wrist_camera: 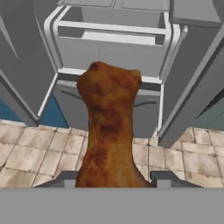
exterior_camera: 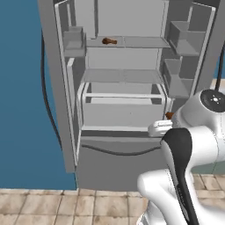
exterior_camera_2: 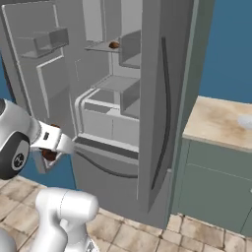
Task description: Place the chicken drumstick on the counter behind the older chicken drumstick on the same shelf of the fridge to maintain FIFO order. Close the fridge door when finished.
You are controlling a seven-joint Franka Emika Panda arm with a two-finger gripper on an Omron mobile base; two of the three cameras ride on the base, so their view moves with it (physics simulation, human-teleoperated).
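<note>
While our gripper [wrist_camera: 114,181] is clamped on the chicken drumstick [wrist_camera: 109,131], the brown meat stands up between the two dark fingertips [wrist_camera: 66,178]. We hold it low in front of the fridge [exterior_camera: 123,145], whose doors both stand open. On the upper shelf [exterior_camera: 132,42] we see the older drumstick [exterior_camera: 109,41], and the counter [exterior_camera_2: 221,120] lies to the right.

Blue wall [exterior_camera: 22,88], beige tiled floor [exterior_camera: 66,206]
</note>
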